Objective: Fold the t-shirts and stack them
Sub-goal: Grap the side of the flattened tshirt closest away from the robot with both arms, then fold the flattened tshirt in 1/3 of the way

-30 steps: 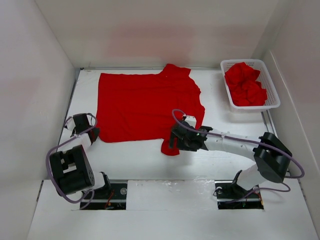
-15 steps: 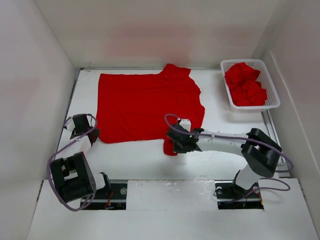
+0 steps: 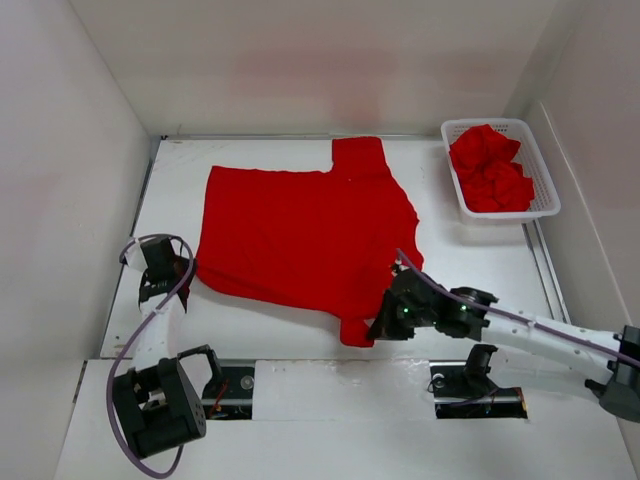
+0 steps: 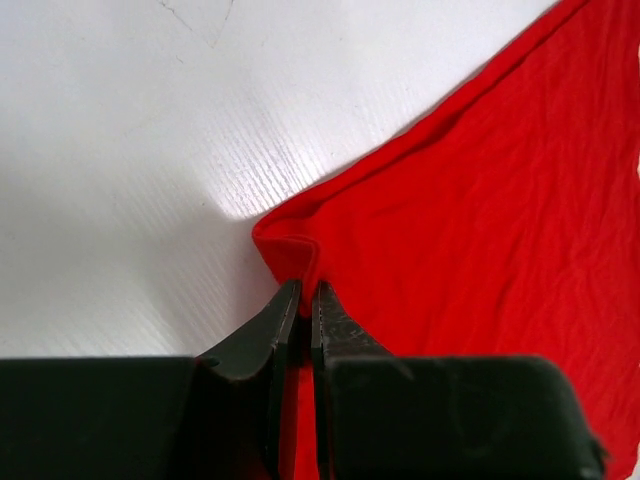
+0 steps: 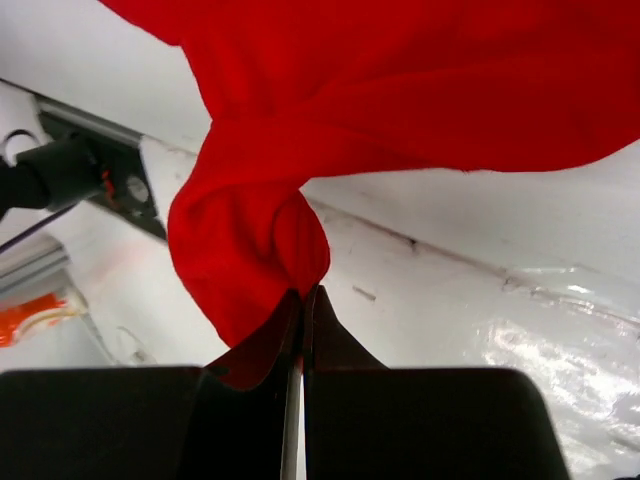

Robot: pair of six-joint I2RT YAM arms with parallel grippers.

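Note:
One red t-shirt lies spread across the middle of the table, with a sleeve pointing to the back. My left gripper is shut on its near left corner, the cloth pinched between the fingertips of the left gripper. My right gripper is shut on the bunched near sleeve, which hangs in a lump from the right gripper above the table's front edge. More crumpled red t-shirts fill the basket.
A white mesh basket stands at the back right by the side wall. White walls close in the table on the left, back and right. The arm bases and a metal rail run along the near edge.
My right gripper has shut on the near sleeve and drawn it right and toward the near edge. The whole t-shirt has shifted and skewed with it. The left gripper keeps its hold on the corner.

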